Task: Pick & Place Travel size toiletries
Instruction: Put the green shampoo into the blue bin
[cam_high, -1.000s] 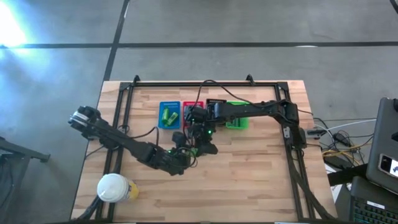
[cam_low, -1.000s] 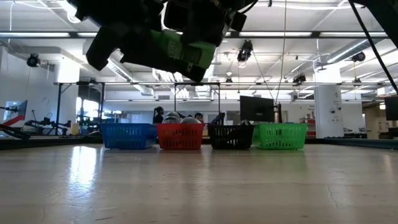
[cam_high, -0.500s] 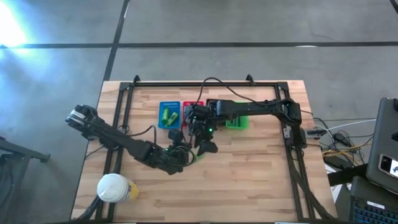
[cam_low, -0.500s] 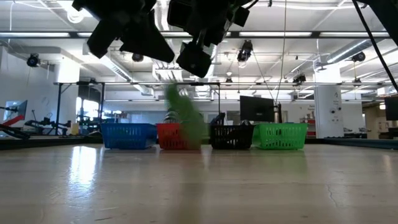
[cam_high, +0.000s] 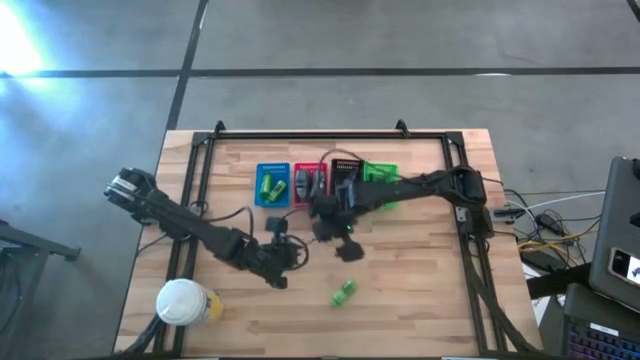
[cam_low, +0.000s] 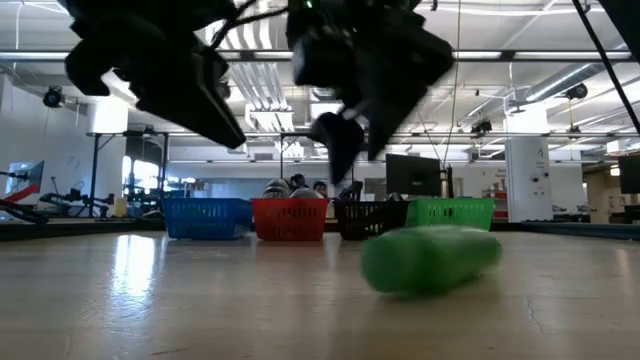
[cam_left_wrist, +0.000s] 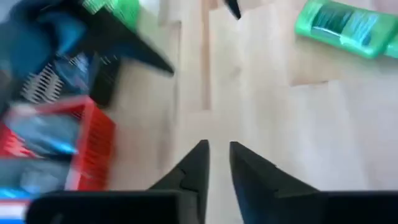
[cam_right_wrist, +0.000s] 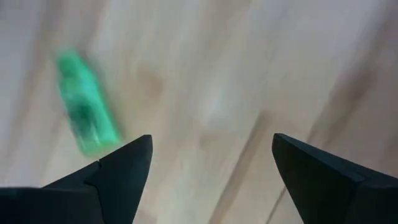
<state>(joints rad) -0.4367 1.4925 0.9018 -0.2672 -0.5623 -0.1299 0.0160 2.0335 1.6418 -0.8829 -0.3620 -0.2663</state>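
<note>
Your right gripper (cam_high: 345, 248) is hanging above the table (cam_high: 420, 290) with its fingers spread wide and nothing between them. The green tube (cam_high: 343, 293) is lying flat on the bare wood just below and in front of it, clear of both fingers. Your left gripper (cam_high: 283, 262) is sitting a little to the tube's side, fingers nearly pressed together, empty. The baskets (cam_high: 325, 184) are standing behind both grippers.

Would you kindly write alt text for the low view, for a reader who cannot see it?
A bright green plastic tube lies on its side on the wooden table. Behind it stands a row of blue, red, black and green baskets; dark arms hang above.
</note>
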